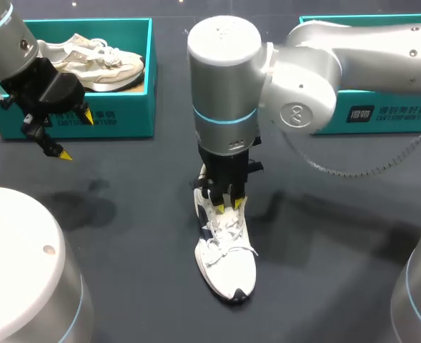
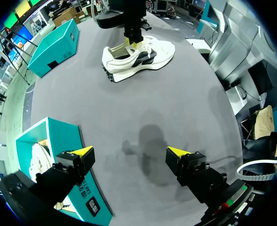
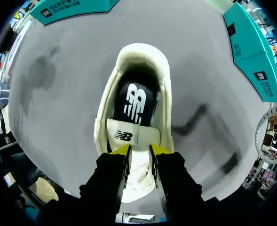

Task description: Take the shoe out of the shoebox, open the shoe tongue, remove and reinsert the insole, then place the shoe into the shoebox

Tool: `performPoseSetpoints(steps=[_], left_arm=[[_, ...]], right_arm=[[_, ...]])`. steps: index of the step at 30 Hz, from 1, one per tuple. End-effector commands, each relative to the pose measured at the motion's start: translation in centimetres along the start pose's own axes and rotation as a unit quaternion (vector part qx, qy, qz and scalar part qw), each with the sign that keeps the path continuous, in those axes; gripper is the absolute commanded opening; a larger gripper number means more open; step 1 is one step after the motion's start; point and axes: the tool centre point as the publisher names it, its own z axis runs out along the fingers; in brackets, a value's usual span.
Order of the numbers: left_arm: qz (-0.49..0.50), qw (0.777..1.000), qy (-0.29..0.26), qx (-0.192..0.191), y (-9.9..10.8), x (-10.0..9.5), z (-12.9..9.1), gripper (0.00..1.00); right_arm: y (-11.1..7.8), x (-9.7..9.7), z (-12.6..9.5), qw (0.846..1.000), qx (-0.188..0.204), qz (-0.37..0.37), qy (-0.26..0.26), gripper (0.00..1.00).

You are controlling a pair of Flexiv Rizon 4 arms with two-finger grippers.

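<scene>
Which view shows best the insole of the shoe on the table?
Right wrist view: it looks into the shoe at the dark insole. In the head view the right claw covers it; the left wrist view shows only the shoe's side.

The shoe (image 1: 226, 257) under the right gripper (image 3: 139, 151) is showing white, with black side panels and a cream collar (image 3: 143, 54). Its insole (image 3: 134, 101), just ahead of that gripper, is showing black with a white logo; the tongue (image 3: 129, 136) is showing cream with a small black mark. The left gripper (image 2: 129, 151) is wearing black with bright yellow tips. Beside it, the shoebox (image 2: 58, 134) is showing teal with dark print, and the second shoe (image 2: 37, 157) inside is looking cream.
</scene>
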Motion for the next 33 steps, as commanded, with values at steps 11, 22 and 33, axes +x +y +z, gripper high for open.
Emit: performPoseSetpoints(steps=[11, 22, 33], left_arm=[[0.0, 1.0, 0.0, -0.001, 0.0, 0.0, -0.1, 1.0], [0.0, 1.0, 0.0, -0.001, 0.0, 0.0, -0.1, 1.0], [0.0, 1.0, 0.0, -0.001, 0.0, 0.0, -0.1, 1.0]], right_arm=[[0.3, 0.1, -3.8, 0.998, -0.027, -0.049, -0.03, 0.27], [0.9, -0.7, -8.2, 0.978, -0.046, -0.186, -0.078, 0.6], [2.1, -1.2, -11.3, 0.914, -0.068, -0.39, -0.083, 1.0]])
